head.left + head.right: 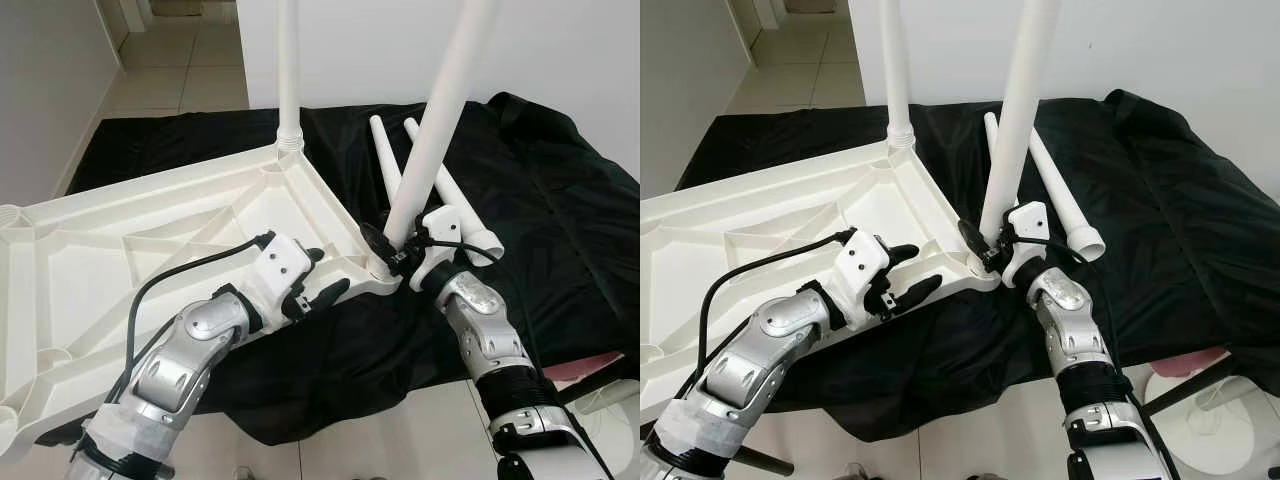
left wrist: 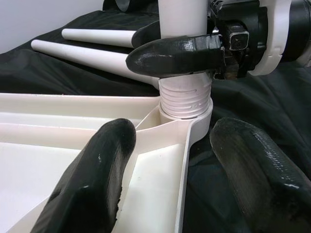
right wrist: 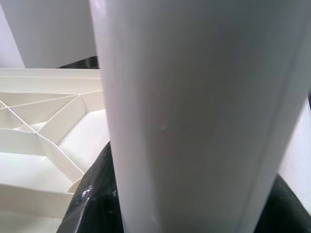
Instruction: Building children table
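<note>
Cloth first: you have a large black fabric sheet spread over a table above the pale tiled floor, and on it lies the white moulded plastic tabletop, turned underside up so its ribbed bracing faces you. It stretches from your far left across to the middle of the head views, with one corner hanging over the near edge of the sheet.

At the far corner of that tabletop you see a white plastic tube leg standing upright in its socket. At the near right corner a second white tube leg rises from the corner socket, leaning a little to your right; its ribbed threaded end sits in the round socket. Just behind it, two loose white tube legs lie side by side on the black sheet, near the right wrist.

Your right gripper is at the base of the leaning leg, its black fingers clamped around the tube just above the ribbed end. Your left gripper is close by on the tabletop's near edge, just left of that same corner. Its two black fingers are spread apart with the rim of the tabletop running between them, and you cannot tell whether they touch it.
</note>
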